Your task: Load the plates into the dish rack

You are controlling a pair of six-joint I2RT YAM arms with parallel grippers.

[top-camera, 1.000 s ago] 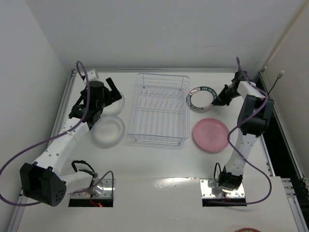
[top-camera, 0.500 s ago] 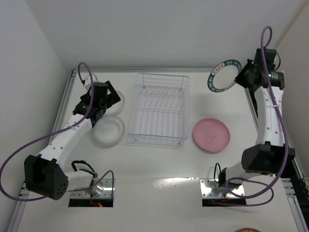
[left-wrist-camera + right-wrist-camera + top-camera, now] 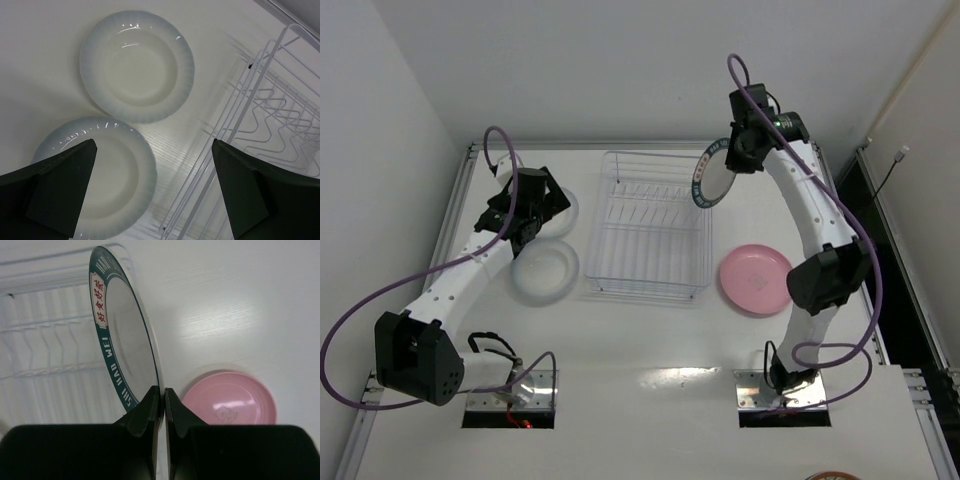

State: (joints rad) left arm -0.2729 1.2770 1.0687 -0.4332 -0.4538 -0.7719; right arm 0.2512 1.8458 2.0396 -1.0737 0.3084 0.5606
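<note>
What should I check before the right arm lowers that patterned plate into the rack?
1. Grip: right gripper is shut on the rim of the patterned plate, which stands on edge. Ok.
2. Position: the plate hangs over the right side of the dish rack. Ok.
3. Lined up with a prong slot: cannot tell.
4. Rack free: no plate in it. Ok.
5. Left gripper: open, above the two white plates left of the rack, out of the way. Ok.
6. Pink plate: lies flat, right of the rack. Ok.
</note>
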